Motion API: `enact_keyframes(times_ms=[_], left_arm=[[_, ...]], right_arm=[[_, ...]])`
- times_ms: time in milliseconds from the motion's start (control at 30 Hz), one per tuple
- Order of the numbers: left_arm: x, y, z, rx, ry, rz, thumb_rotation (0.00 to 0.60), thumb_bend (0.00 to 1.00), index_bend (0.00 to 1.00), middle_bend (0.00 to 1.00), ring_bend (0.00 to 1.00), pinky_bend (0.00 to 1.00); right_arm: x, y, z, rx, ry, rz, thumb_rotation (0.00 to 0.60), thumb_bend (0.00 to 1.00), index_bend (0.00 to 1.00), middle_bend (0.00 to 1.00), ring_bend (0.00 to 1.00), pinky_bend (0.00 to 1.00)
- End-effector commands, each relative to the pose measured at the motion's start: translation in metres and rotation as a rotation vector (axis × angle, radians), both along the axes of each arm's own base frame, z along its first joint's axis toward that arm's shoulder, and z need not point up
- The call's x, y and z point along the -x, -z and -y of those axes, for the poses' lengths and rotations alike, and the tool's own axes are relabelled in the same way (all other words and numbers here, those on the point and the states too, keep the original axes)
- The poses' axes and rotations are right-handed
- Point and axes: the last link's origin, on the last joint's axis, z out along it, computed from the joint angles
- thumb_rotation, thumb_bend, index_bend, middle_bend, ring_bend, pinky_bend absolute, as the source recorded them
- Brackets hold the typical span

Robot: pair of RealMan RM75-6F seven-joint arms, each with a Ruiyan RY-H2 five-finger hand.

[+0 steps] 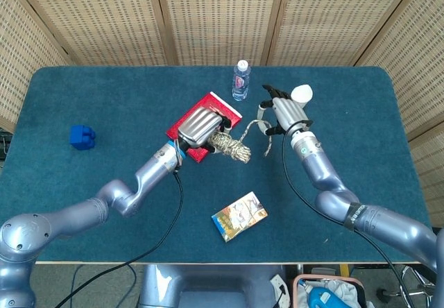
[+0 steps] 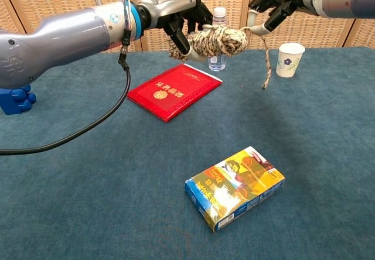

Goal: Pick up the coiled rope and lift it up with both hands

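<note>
Left hand (image 2: pixel 176 14): grips coiled rope (image 2: pixel 217 41), raised above worktop (image 2: pixel 88 172).
Right hand (image 2: pixel 275 2): pinches rope's loose end; tail dangles.

Red book (image 2: pixel 174 89), box (image 2: pixel 235 186), bottle (image 1: pixel 240 80), cup (image 2: pixel 291 59), blue block (image 1: pixel 82 137).

1. The red booklet (image 2: pixel 174 90) below my left hand (image 2: pixel 176 11) bears a gold emblem; its lettering is too small to read.
2. The printing on the colourful box (image 2: pixel 235 186) nearest me is illegible.
</note>
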Motion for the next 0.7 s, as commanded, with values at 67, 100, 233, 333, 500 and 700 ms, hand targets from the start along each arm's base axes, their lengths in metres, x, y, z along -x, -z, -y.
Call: enact_keyframes(times_ms=[67,100,233,333,500,700], left_arm=[[-0.009,-0.002,-0.003,-0.035,-0.031,0.016,0.600,0.50,0.83,0.66,0.54,0.68],[-0.010,-0.002,-0.003,-0.039,-0.035,0.016,0.600,0.50,0.83,0.66,0.54,0.68],[-0.017,-0.002,-0.004,-0.083,-0.073,0.027,0.600,0.50,0.83,0.66,0.54,0.68],[-0.021,-0.001,-0.002,-0.098,-0.100,0.044,0.600,0.50,0.83,0.66,0.54,0.68],[-0.026,-0.003,0.000,-0.138,-0.144,0.082,0.600,0.50,0.83,0.66,0.54,0.68],[-0.032,-0.004,0.002,-0.182,-0.200,0.124,0.600,0.50,0.83,0.66,0.54,0.68]], right_arm=[[0.011,0.004,-0.007,-0.033,0.033,0.027,0.600,0.46,0.70,0.00,0.00,0.00],[0.012,0.004,-0.008,-0.034,0.033,0.028,0.600,0.46,0.70,0.00,0.00,0.00],[0.015,0.005,-0.016,-0.045,0.035,0.056,0.600,0.46,0.70,0.00,0.00,0.00],[0.016,0.005,-0.021,-0.056,0.033,0.064,0.600,0.46,0.70,0.00,0.00,0.00],[0.021,0.006,-0.031,-0.074,0.036,0.075,0.600,0.46,0.70,0.00,0.00,0.00],[0.026,0.006,-0.039,-0.091,0.039,0.082,0.600,0.46,0.70,0.00,0.00,0.00]])
